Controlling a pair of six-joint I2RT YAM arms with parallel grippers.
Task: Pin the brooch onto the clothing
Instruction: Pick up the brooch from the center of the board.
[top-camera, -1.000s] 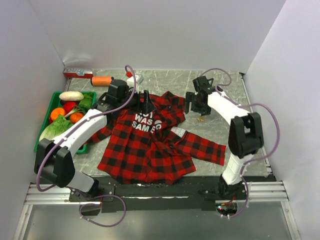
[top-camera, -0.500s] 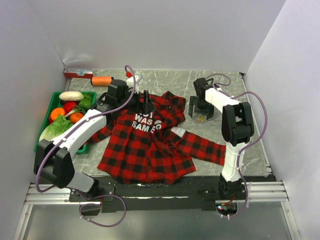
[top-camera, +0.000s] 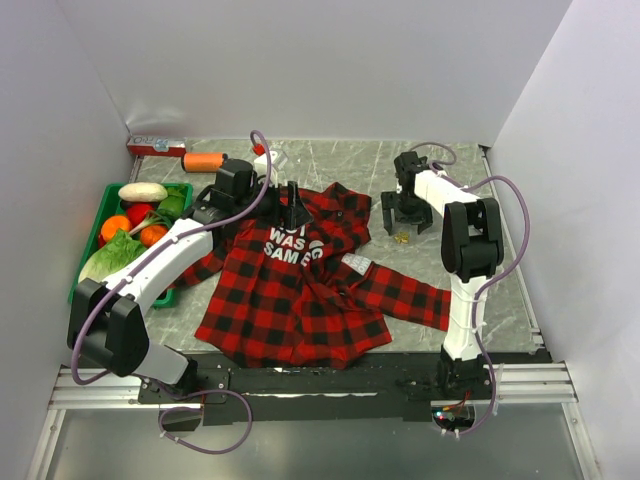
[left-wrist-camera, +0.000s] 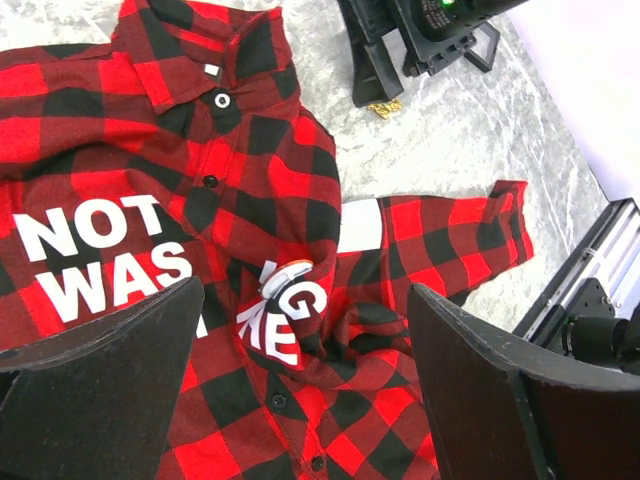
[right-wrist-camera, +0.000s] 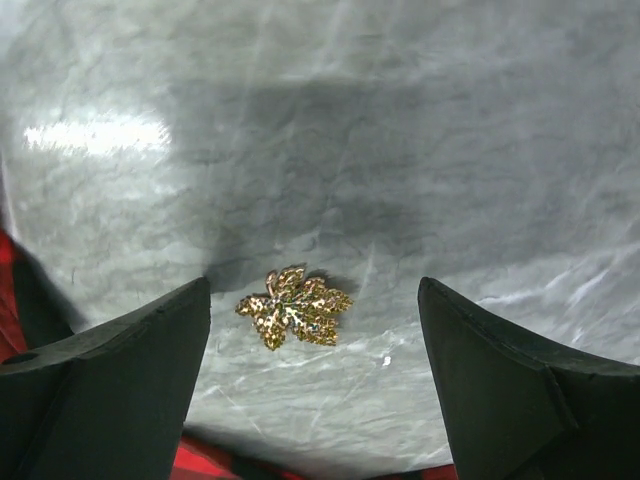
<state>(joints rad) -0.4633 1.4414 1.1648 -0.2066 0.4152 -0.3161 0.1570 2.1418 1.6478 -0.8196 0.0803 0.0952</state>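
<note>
Lying on grey marbled table (top-camera: 330, 160), shirt (top-camera: 290, 300) & brooch (right-wrist-camera: 293, 306) (gold), white walls (top-camera: 300, 60)

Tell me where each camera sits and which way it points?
Top external: fixed high behind the arms, looking down at the table; the left arm, right arm and shirt show.
Left wrist: on the left arm, looking down across the shirt; the open left jaws frame the bottom.
Right wrist: on the right arm, looking down at the brooch between the open right jaws.
Shared: all three show the brooch lying beside the shirt.
</note>
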